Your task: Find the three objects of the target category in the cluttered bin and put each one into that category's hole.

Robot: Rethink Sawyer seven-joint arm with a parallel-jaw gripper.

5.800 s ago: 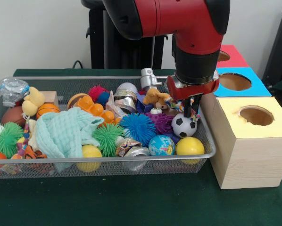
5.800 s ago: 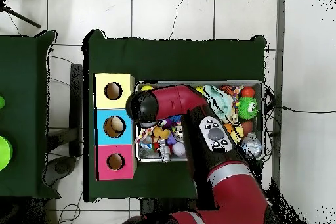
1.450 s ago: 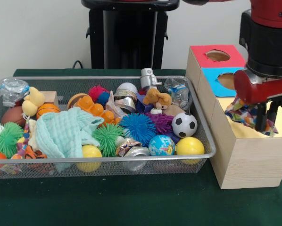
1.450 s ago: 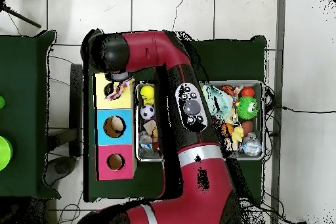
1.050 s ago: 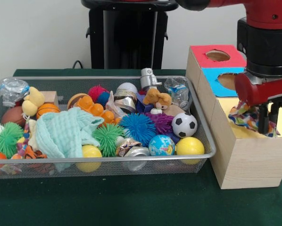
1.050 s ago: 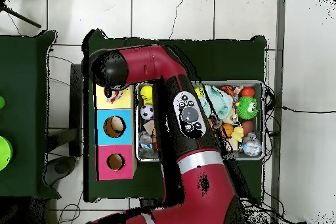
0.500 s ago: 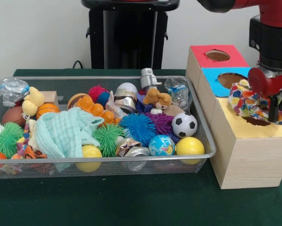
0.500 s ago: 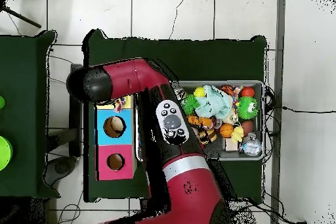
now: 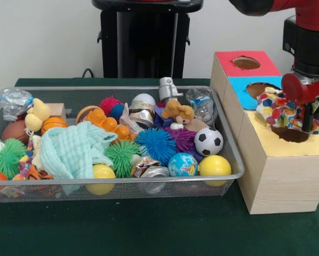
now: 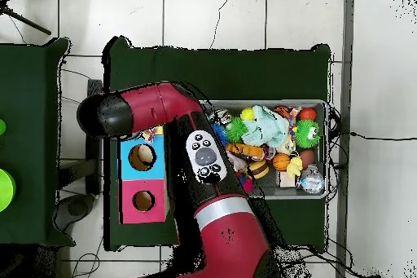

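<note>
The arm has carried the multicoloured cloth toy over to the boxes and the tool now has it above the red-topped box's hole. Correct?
Not quite. The front view shows the tool with the multicoloured cloth toy above the hole of the yellow-topped box, the nearest of the three. The red-topped box stands farthest back. The rest holds.

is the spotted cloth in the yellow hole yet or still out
Out: the cloth is bunched just over the hole's rim on the yellow box, still held in the gripper.

Bin (image 9: 231,154) beside boxes (image 9: 279,165) (touching)
</note>
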